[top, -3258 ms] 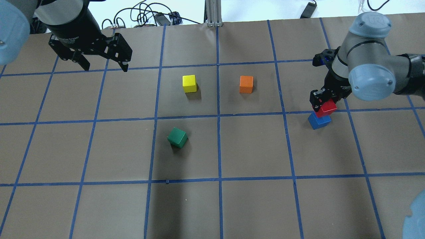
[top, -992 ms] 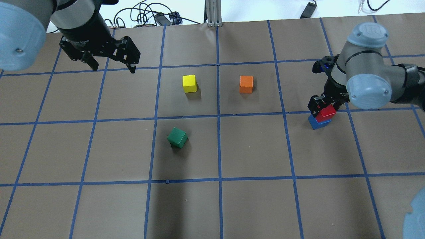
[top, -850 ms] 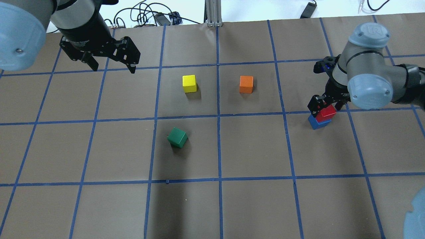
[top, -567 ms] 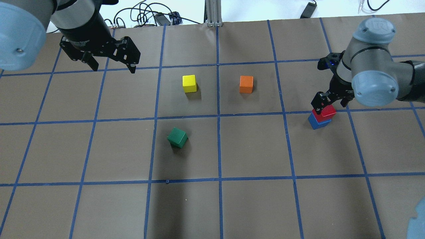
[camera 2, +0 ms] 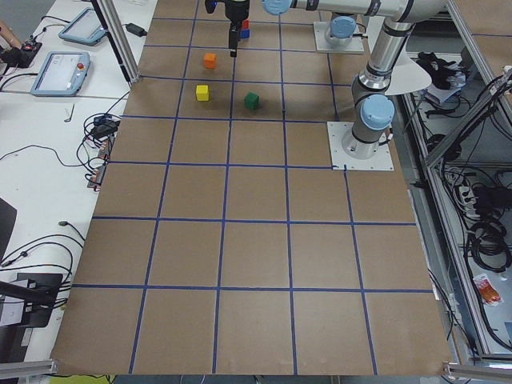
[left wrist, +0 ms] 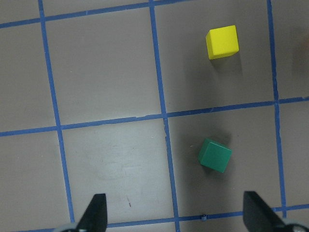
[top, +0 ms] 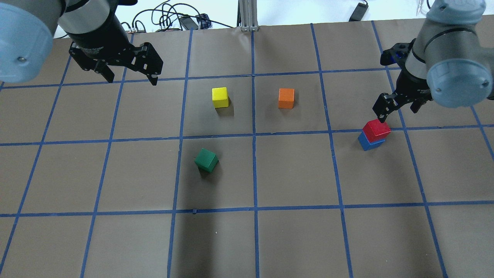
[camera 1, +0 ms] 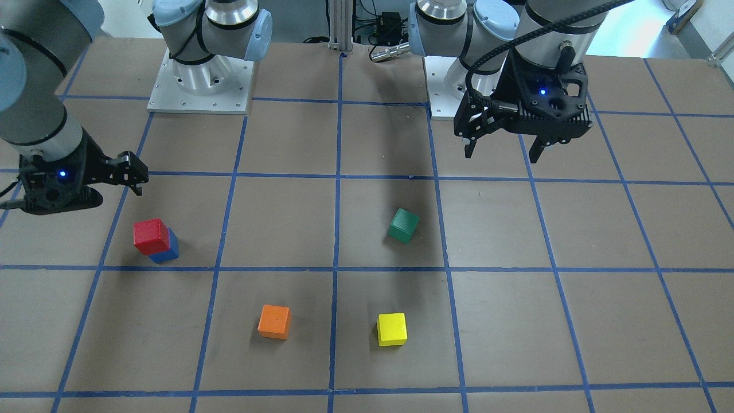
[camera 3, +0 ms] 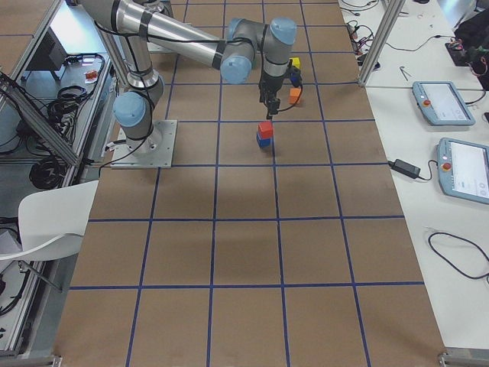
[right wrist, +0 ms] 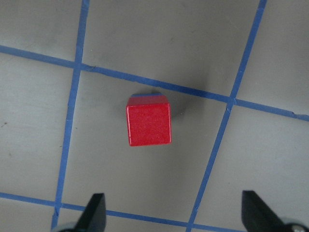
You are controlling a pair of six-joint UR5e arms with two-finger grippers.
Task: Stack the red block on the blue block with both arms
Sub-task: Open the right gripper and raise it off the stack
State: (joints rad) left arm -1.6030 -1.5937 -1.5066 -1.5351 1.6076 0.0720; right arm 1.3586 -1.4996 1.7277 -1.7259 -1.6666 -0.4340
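Green block (top: 206, 160) is lying nearest the robot, at 8 o'clock from the tabletop (top: 293, 173) centre in the overhead view. The red block (top: 376, 130) is sitting on the blue block (top: 371, 143) at 3 o'clock. The right end effector (top: 397, 112) is hovering clear of them toward 2 o'clock, fingers apart and empty. The yellow block (top: 220, 97) and orange block (top: 286, 98) are sitting farther out. The left end effector (top: 132, 81) is hanging at 10 o'clock, spread wide.

red block (top: 376, 130) atop blue block (top: 371, 143) | right gripper (top: 398, 112) clear of stack | fingers (top: 382, 107) apart
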